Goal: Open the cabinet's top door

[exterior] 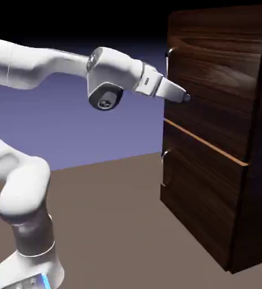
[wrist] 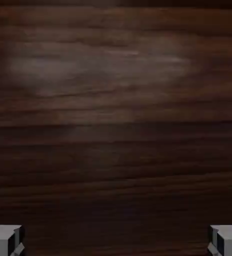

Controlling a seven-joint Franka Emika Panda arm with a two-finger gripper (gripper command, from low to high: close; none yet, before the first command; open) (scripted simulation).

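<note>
Parted wide, the white two-finger gripper's jaws (exterior: pixel 186 98) point right at the tall dark walnut-grain cabinet (exterior: pixel 257 169)'s upper wood-grain door (exterior: pixel 221 73) in the exterior view, its silver bar handle (exterior: pixel 169 61) on the left, while dark grain fills the hand view between grey fingertips (wrist: pixel 4 241).

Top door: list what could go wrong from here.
The gripper is open with only dark wood between its fingertips, so closing now would probably grab nothing. The top door's handle stands off at the panel's far edge; pushing straight ahead might press the fingertips into the top door instead.
</note>
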